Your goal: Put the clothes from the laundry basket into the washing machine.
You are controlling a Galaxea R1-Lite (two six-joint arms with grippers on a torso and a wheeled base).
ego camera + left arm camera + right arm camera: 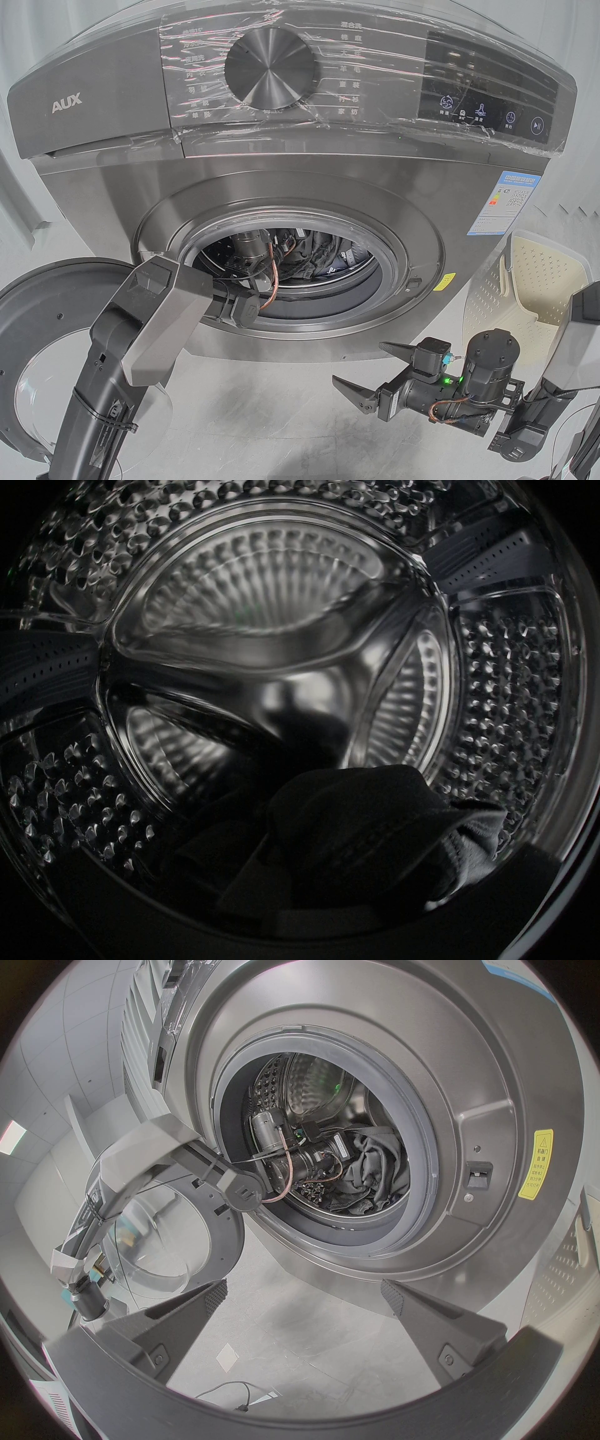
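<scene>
Clothes [381, 1172] in washing machine [125, 187] drum, right pincer [357, 361] spread wide, empty, left pincer [340, 1159] nearly closed

L arm [159, 315] stretched fwd, wrist [249, 247] seemingly level; R pincer [357, 361] low, jaws wide apart, empty.

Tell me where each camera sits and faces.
Head: up top, looking down at the washing machine; both arms show.
Left wrist: inside the drum, facing its back wall and dark clothes.
Right wrist: low outside, facing the opening; its open end effector shows.
Shared: head and right wrist both see the left arm in the opening.
</scene>
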